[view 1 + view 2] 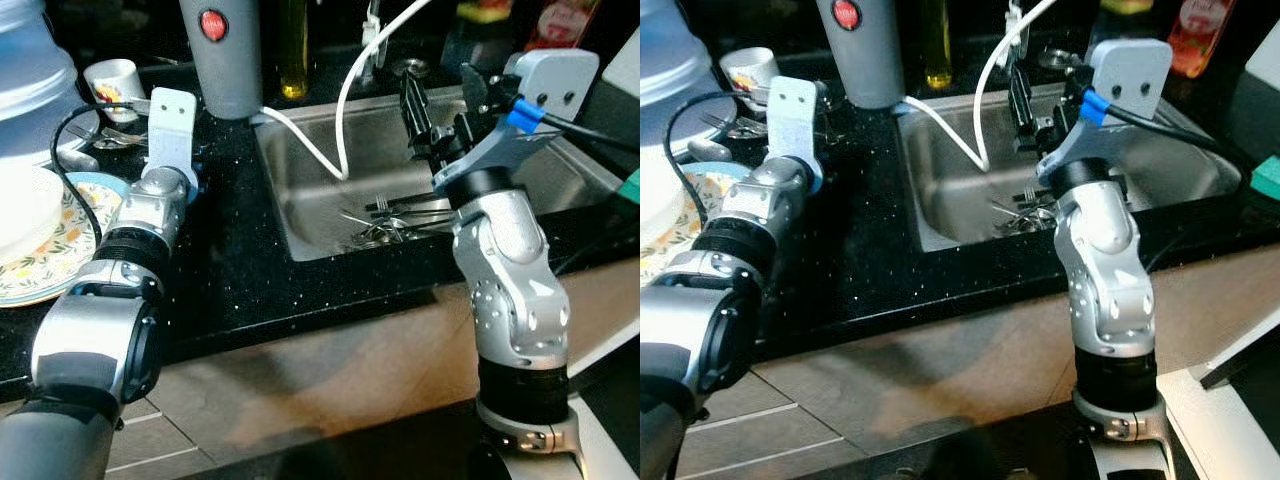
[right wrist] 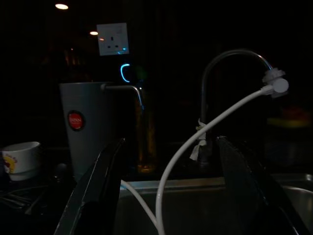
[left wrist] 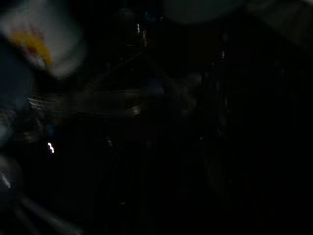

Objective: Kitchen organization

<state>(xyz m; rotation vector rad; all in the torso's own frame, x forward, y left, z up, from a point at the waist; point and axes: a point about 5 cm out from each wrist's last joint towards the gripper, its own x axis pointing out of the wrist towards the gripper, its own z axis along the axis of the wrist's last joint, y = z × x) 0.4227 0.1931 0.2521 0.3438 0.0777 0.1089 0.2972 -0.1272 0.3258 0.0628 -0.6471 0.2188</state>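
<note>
Left eye view is giving me the black speckled counter [image 1: 230, 270] running across the frame, with the steel sink [image 1: 560, 170] sunk into it on my right side. I am seeing my right arm rising in front of the sink, its gripper [image 1: 445, 105] hanging above the basin with the two black fingers spread wide apart and nothing between them; the right wrist view is confirming that, showing both fingers [image 2: 98, 191] standing well apart with only the faucet [image 2: 230, 61] and its white hose [image 2: 195, 142] beyond them. That hose is looping down into the basin. At the bottom of the sink a small heap of cutlery [image 1: 395, 218], forks among it, is lying below the gripper, apart from it.

My left arm is reaching over the counter on the left toward the back; its gripper is facing away from the head camera, and the left wrist view is too dark and blurred, so I cannot tell how its fingers are standing. A grey kettle [image 1: 225, 55] with a red badge is standing on the counter near its back edge. A patterned plate [image 1: 45, 265] is sitting at the far left, a white cup [image 1: 112, 82] is resting near the back, and some loose cutlery [image 1: 110, 135] is lying just in front of the cup.
</note>
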